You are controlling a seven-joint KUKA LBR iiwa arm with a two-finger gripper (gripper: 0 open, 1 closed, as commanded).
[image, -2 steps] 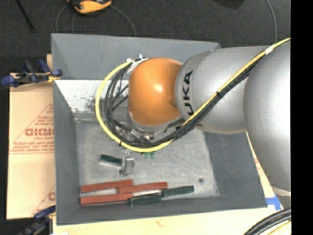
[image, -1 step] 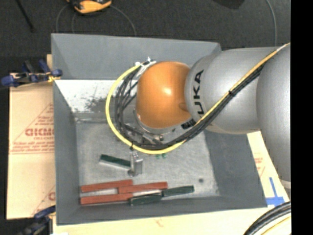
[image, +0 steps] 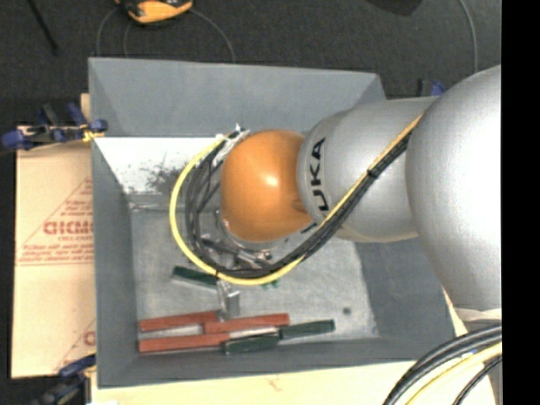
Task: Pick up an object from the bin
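Note:
My gripper [image: 226, 297] hangs low over the bin floor, left of the middle, mostly hidden under the arm's orange cover. Just to its left a dark green flat strip [image: 191, 276] lies on the floor, with its right end running under the gripper. Directly below the gripper lie several separate red-brown sticks, stretched left to right near the bin's front wall. A dark green pen-like stick [image: 283, 334] lies against their right half. Nothing shows between the gripper's parts.
A small green bit [image: 270, 283] peeks out under the cables to the right of the gripper. The arm and its cover hide the bin's centre. Bare grey floor lies on the right side and in the left corner.

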